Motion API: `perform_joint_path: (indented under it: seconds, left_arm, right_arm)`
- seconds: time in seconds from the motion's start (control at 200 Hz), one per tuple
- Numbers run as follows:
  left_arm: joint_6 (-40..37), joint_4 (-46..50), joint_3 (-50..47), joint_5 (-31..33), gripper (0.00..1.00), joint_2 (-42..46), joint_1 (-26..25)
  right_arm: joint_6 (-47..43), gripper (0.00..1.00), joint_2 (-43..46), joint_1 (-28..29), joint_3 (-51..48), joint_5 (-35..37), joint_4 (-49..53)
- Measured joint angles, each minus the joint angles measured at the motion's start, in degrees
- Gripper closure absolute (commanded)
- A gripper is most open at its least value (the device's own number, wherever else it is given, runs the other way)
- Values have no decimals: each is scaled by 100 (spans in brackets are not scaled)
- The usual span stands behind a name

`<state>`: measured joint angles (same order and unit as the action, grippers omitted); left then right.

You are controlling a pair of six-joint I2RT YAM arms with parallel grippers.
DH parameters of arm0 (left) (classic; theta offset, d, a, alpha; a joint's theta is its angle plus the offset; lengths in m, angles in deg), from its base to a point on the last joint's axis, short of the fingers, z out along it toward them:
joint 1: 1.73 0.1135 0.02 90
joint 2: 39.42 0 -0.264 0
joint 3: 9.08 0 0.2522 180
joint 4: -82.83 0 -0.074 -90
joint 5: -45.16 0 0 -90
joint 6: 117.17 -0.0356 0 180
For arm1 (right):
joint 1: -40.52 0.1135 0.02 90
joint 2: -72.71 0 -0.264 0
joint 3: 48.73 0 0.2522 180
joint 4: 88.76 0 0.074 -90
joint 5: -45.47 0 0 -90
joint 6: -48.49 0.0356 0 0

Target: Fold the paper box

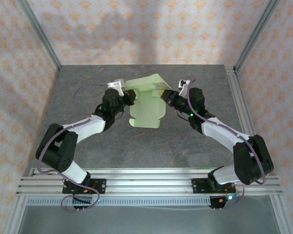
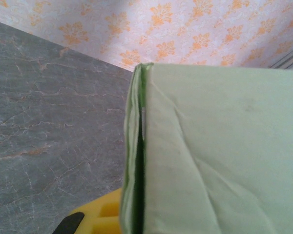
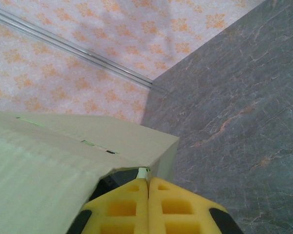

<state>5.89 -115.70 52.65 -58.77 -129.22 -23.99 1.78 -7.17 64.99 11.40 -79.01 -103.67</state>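
The paper box [image 1: 146, 111] is positioned near the centre of the table's [image 1: 136, 151] far edge. The left gripper [image 1: 129, 96] and right gripper [image 1: 165, 99] clamp its opposite sides.

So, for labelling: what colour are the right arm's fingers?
Yellow fingers, clearest in the right wrist view.

Tabletop [image 1: 136, 151]: grey marbled surface w/ faint rust veins. Walls [image 1: 136, 29] on 3 sides: pale wallpaper, orange floral motif, soft shadows on back wall. Alu. corner posts [image 1: 40, 36]; slotted alu. rails [image 1: 151, 181] along near edge.
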Motion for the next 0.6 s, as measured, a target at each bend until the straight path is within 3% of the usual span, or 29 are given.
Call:
perform_joint_path:
  seconds: [0.095,0.2,0.435,0.601]
  left_arm:
    - [9,101,0,118,100,4,-35]
    - [37,293,2,382,100,4,-63]
    - [131,752,2,1237,100,4,-63]
    - [81,935,2,1731,100,4,-63]
  right_arm:
    - [-85,47,20,2,-17,74,0]
    - [-278,36,219,2,-133,310,120]
    - [-957,34,951,4,-59,863,1139]
    - [-1668,35,977,271,946,1502,2634]
